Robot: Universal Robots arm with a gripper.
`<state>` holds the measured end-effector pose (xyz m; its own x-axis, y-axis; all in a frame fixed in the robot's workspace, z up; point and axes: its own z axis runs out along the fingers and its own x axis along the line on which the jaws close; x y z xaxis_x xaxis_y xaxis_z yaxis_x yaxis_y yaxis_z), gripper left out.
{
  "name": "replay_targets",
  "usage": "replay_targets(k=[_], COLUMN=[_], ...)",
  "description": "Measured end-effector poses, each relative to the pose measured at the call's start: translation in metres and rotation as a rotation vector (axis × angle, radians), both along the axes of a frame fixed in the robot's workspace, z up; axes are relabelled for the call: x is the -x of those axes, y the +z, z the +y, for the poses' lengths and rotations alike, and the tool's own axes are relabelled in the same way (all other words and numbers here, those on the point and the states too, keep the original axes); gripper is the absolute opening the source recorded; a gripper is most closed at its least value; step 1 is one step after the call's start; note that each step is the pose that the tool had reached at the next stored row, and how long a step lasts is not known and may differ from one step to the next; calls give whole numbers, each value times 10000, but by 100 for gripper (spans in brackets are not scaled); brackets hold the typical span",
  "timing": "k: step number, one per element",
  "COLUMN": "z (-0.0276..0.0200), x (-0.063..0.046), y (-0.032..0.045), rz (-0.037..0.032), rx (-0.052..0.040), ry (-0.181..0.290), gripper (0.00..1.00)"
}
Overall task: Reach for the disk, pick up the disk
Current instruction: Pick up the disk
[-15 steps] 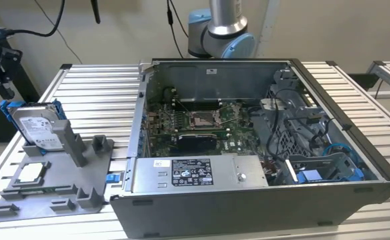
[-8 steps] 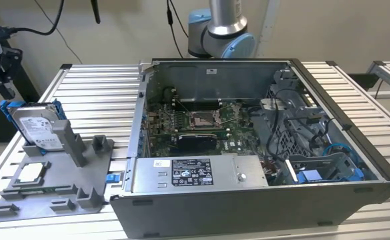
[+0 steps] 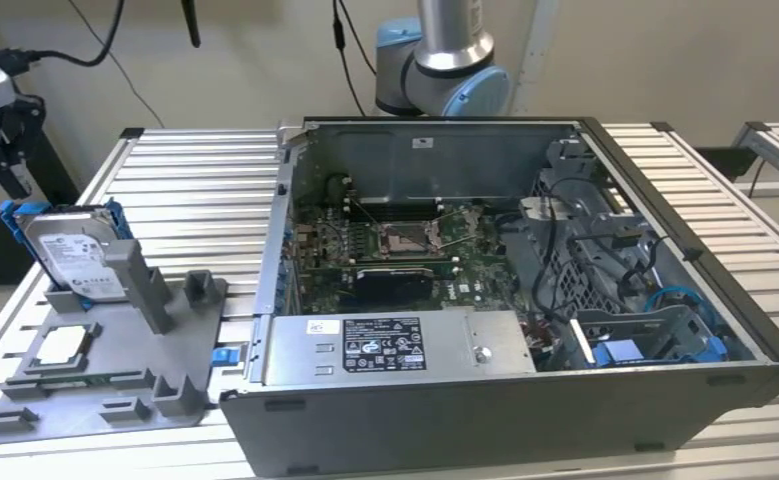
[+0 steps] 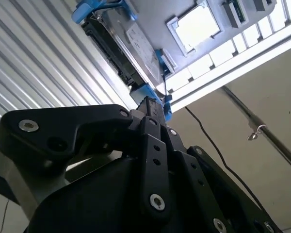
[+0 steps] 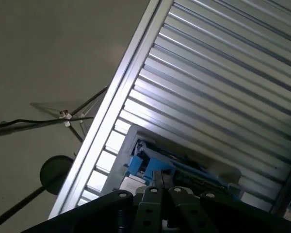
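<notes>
My fingers [image 3: 13, 178] hang pressed together and grip nothing. They are near the flat silver-grey hard disk with its bright blue plastic bracket [image 3: 76, 252] and higher than it. It stands on edge in the grey plastic holder [image 3: 109, 370] on the ribbed metal tabletop [image 3: 189, 160]. If I go down like this, I think I may strike its upper edge and tip it out.

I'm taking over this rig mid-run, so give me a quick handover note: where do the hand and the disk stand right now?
The hand hovers above the disk, toward the exterior view's left of it, and is not gripping it.
The disk stands upright in the grey holder, beside the open computer case.
Done: reach almost complete.
Left: disk not yet grasped or lifted.
</notes>
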<state>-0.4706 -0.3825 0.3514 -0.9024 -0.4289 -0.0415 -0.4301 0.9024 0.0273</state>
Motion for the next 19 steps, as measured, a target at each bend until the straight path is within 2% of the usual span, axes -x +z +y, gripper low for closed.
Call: replay_targets(k=[6,19], z=[0,0], x=[0,0], y=[-1,-5], rz=[-65,-149], rx=[0,-2], ry=[656,2131], gripper=[0,0])
